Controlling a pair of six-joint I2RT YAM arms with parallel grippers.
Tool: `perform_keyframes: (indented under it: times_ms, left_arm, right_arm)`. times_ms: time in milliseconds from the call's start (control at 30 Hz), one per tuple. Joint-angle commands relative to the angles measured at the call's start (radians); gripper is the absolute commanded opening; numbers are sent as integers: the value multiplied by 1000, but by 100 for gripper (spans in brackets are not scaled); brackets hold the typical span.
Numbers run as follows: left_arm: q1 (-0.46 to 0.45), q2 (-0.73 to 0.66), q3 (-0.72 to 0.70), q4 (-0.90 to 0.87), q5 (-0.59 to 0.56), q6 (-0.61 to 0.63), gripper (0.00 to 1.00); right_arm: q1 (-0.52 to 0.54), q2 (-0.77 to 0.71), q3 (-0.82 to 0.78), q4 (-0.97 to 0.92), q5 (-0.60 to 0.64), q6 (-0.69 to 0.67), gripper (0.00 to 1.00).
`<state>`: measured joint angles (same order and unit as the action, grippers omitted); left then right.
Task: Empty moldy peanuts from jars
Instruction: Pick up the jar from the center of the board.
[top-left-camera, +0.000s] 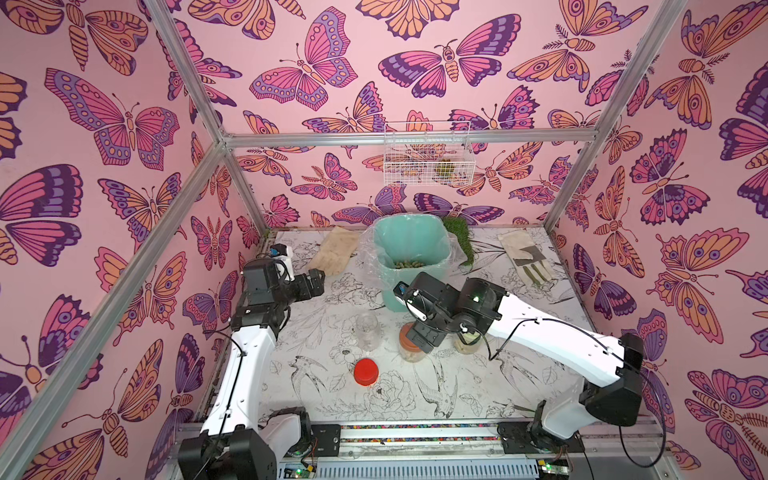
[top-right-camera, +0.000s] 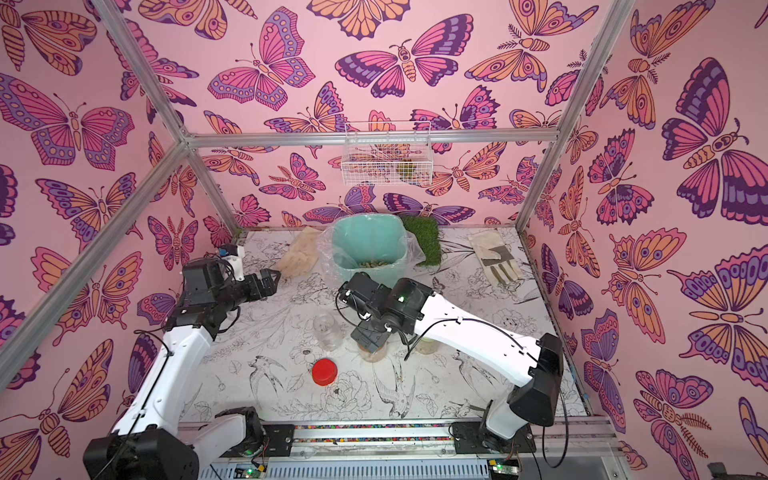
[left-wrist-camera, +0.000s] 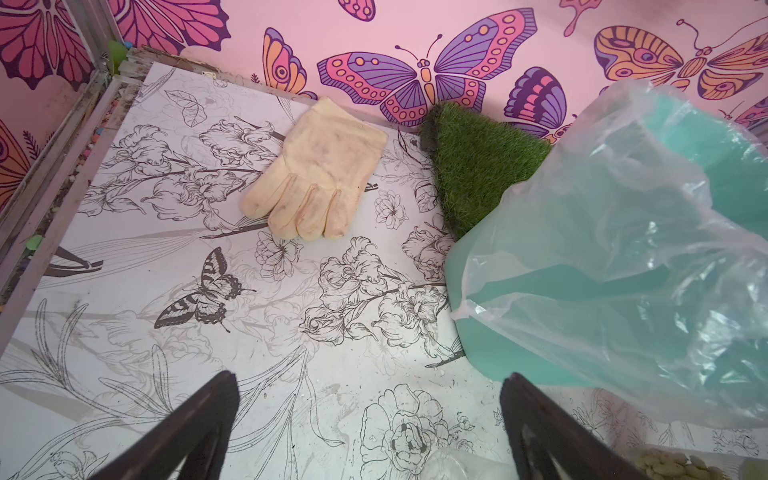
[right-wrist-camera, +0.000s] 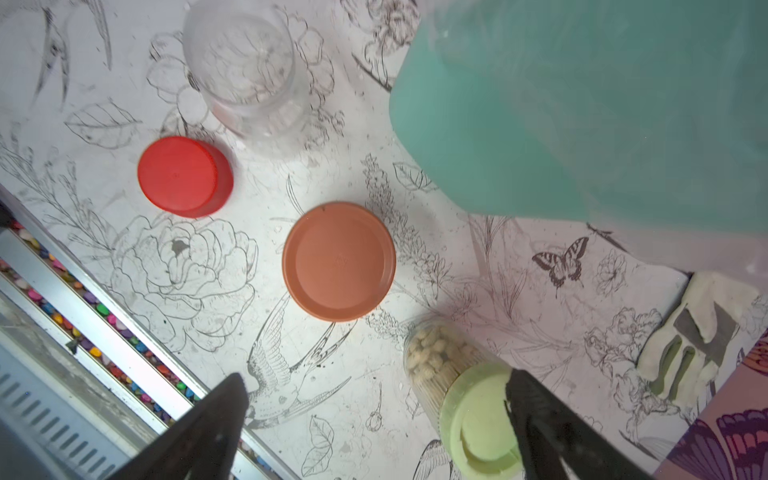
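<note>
Right gripper (right-wrist-camera: 374, 376): jaws wide, empty, above brown-lidded jar (right-wrist-camera: 338, 262), centre of desk (right-wrist-camera: 353, 174). Left gripper (left-wrist-camera: 370, 376): spread, empty, near bin (left-wrist-camera: 490, 324) by the back edge. Moldy peanuts (right-wrist-camera: 432, 353): in green-lidded jar (right-wrist-camera: 469, 415) close alongside. Hazard: as I descend, my finger may clip that jar and topple it.

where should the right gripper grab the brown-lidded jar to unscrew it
By the brown lid, jaws across its round rim, coming straight down. The jar stands upright with the lid facing up, and the open right gripper hangs roughly above it.
</note>
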<state>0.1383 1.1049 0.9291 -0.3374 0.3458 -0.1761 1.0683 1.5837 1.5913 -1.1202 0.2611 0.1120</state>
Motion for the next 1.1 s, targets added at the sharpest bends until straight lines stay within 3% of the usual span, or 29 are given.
perform_keyframes:
  times_ms: [0,433,933,1067]
  left_arm:
    - [6,-17,-3,2,40,16,100]
    - [6,-11,-17,3,53,38,100]
    - [6,0,-10,5,66,47,100]
    - [6,3,-6,4,80,47,100]
  right_arm:
    - [3,23,-39,15,-4,57,99]
    - [-16,197,-13,71,-90,94,99]
    - [-69,251,-59,155,-185,104,100]
    - [-70,277,-47,146,-201,102,96]
